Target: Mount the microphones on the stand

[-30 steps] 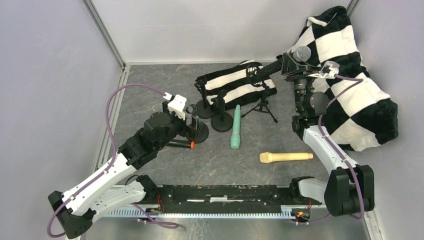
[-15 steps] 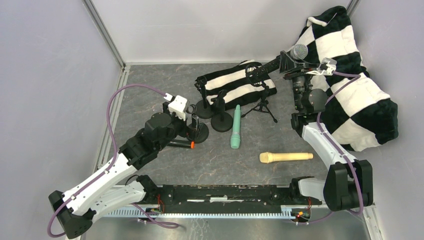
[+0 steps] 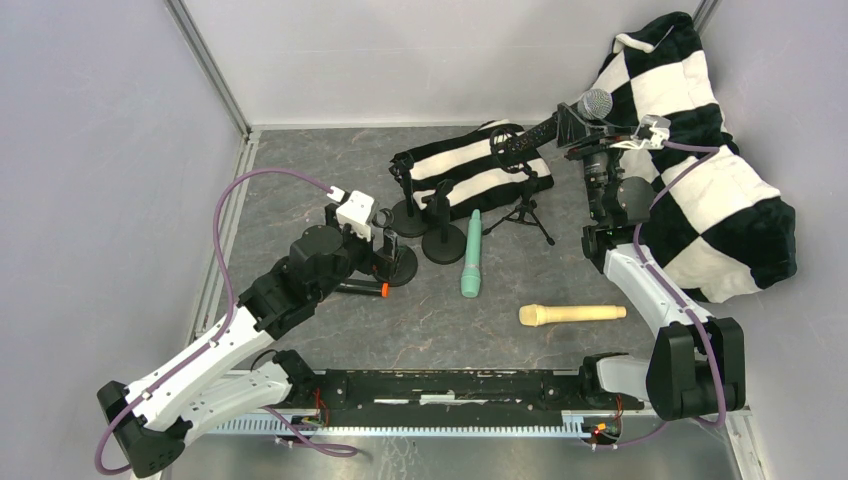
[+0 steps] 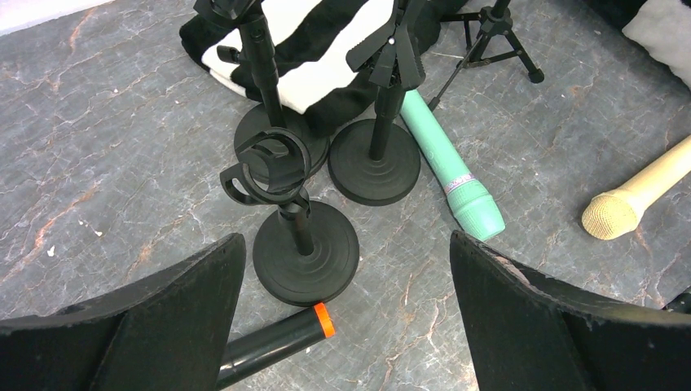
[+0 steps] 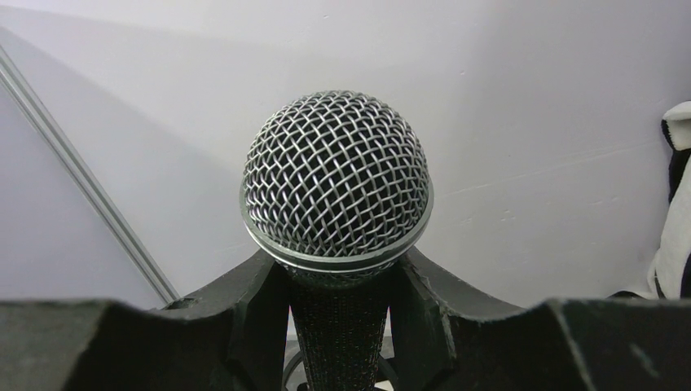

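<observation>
The black microphone with the silver mesh head [image 3: 560, 122] is in the air at the far right of the scene, held by the right gripper [image 3: 577, 128]. The fingers of this gripper are closed on its dark body just under the head, one finger on each side. Its long axis goes diagonally in the top view: the head points to the far right corner, and the tail points down-left to the clip of the tripod stand [image 3: 527, 207]. I cannot tell if the tail is already inside that clip.

The mint green microphone [image 3: 471, 255] lies flat on the table [image 3: 300, 170]. Its axis goes almost straight from far to near, with the wider end toward the arms. The cream-yellow microphone [image 3: 572, 314] lies near it to the right, across the table, with its head to the left. The black microphone with the orange ring [image 4: 273, 342] lies just beside the base of the nearest of three round-base stands [image 4: 305, 252]. Its orange end points to the right, and the other end is hidden under the left arm.

The left gripper [image 4: 346, 326] hangs over this stand with its fingers spread wide and nothing between them.

The table is grey with a marble pattern. A striped cloth [image 3: 470, 172] lies behind the stands, and a checkered blanket [image 3: 710, 170] is piled at the right. Pale walls [image 3: 400, 50] with metal posts [image 3: 205, 60] close the space.
</observation>
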Robot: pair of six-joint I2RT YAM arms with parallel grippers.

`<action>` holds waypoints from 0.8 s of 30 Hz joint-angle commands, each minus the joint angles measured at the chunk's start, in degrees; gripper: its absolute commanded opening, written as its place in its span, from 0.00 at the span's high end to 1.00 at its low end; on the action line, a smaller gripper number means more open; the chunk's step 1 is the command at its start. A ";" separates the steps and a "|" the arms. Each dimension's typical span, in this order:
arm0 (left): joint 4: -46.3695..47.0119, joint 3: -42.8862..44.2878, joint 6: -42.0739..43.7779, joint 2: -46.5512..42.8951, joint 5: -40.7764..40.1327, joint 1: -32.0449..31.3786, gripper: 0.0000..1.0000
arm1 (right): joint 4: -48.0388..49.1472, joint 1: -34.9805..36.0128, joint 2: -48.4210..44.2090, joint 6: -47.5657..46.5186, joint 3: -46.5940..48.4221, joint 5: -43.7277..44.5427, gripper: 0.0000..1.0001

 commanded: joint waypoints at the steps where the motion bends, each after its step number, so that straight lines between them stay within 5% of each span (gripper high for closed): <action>1: 2.36 -0.13 0.38 -0.34 -0.75 0.14 0.01 | 3.35 -0.18 0.14 -0.18 0.32 -3.25 1.00; 8: 5.19 8.43 -3.13 6.39 1.01 0.27 0.01 | 4.29 -0.23 -0.34 -1.04 -1.59 -3.25 1.00; 24: -0.65 55.44 -18.82 47.16 9.68 6.57 0.03 | 3.69 -0.21 -0.04 -1.23 -2.41 -2.54 1.00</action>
